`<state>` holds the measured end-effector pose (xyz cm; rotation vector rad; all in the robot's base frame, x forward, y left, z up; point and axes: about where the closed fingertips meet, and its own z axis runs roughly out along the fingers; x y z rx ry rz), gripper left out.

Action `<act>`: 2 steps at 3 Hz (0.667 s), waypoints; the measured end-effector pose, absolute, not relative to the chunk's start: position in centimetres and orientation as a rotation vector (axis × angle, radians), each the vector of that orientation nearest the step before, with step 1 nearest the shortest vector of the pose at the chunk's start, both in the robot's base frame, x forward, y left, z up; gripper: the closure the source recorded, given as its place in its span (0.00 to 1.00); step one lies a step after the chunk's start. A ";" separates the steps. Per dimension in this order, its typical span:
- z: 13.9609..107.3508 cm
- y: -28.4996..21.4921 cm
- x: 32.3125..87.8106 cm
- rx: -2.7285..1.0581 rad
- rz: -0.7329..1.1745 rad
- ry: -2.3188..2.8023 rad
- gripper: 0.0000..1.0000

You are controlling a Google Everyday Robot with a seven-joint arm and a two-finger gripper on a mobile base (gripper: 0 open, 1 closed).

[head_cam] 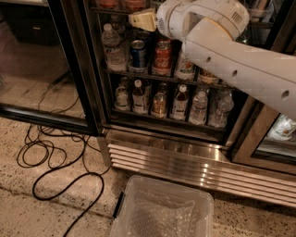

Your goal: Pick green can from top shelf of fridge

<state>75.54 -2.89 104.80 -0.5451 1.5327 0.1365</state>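
Observation:
The fridge (pixel 95 69) is a black-framed drinks cooler with wire racks and a steel slatted base grille (pixel 185 162). No green can shows; it is out of view or hidden behind my arm. At the top edge a rack rail (pixel 121 9) holds reddish can bottoms; I cannot tell whether it is the top shelf. My white arm (pixel 231 51) reaches in from the right. My gripper (pixel 143 19), cream-coloured, is in the fridge opening just below that rail, above a blue can (pixel 138 53) and a red can (pixel 163 56).
A water bottle (pixel 113 46) stands left of the blue can. Several bottles fill the lower rack (pixel 171 99). The glass door (pixel 41 60) stands open at left. A clear plastic bin (pixel 162 210) and black cables (pixel 51 157) lie on the floor. Another cooler (pixel 277 134) is at right.

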 end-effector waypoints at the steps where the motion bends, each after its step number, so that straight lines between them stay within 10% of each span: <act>1: 105.2 -2.5 76.6 -0.545 0.122 1.519 0.12; 2: 105.3 -2.4 77.8 -0.545 0.091 1.509 0.12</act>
